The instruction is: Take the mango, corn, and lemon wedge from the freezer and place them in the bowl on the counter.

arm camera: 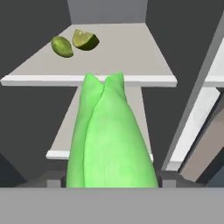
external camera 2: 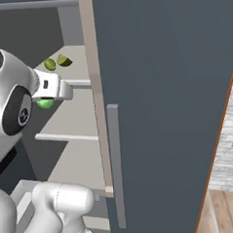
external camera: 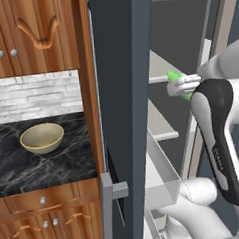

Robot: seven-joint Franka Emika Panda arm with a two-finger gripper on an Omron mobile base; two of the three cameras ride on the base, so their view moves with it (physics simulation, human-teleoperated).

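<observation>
Gripper (external camera: 177, 86) clamped on the corn (arm camera: 109, 140), bright green husk sticking out ahead between the fingers, held in the air inside the open freezer (external camera 2: 165, 86). Beyond the gripper, on the upper shelf (arm camera: 127, 57): lemon wedge (arm camera: 85, 39) and, just beside it, the small green mango (arm camera: 61, 46), apart from each other. Far off to the gripper's left, past the freezer wall, tan bowl (external camera: 42, 138) upright on the counter (external camera: 64, 165).
</observation>
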